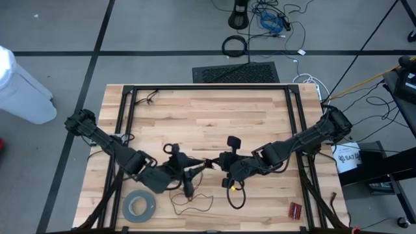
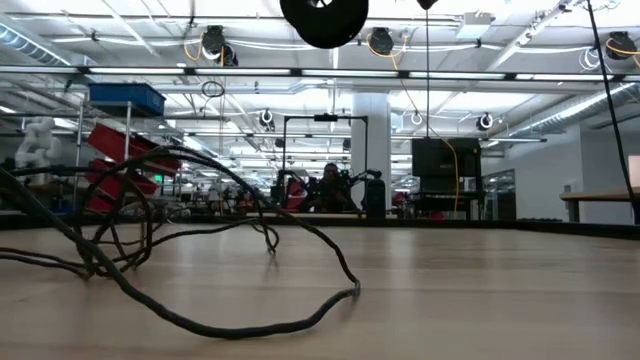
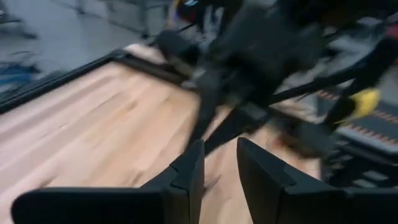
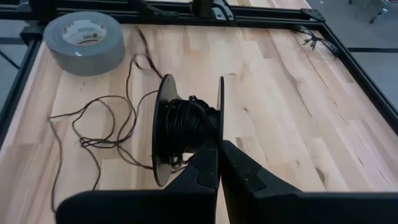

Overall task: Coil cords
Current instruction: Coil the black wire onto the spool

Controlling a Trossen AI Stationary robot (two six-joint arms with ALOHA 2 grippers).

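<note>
Cords (image 4: 112, 124) lie as 1 thin dark wire in loose loops on the wooden table (image 4: 280, 93), and part of the wire is wound on a small black spool (image 4: 183, 134). In the right wrist view we see the spool held up above the table at the middle of the frame, right at the tips of the right claw (image 4: 217, 146). That claw's 2 fingers are pressed together, and they touch the spool's middle. They hold it in the air. The loose wire runs from the spool toward the left of that frame, near the grey tape roll (image 4: 87, 37) at the upper left.

From above, we see the loose wire (image 1: 192, 205) at the lower middle of the frame, just beside the left claw (image 1: 187, 179). The right claw (image 1: 229, 175) sits close to it, near the middle. In the left wrist view the left claw's 2 fingers (image 3: 186, 180) stand a little apart with nothing between them.

In the low view the wire (image 2: 200, 250) lies in big loops at the left.
</note>
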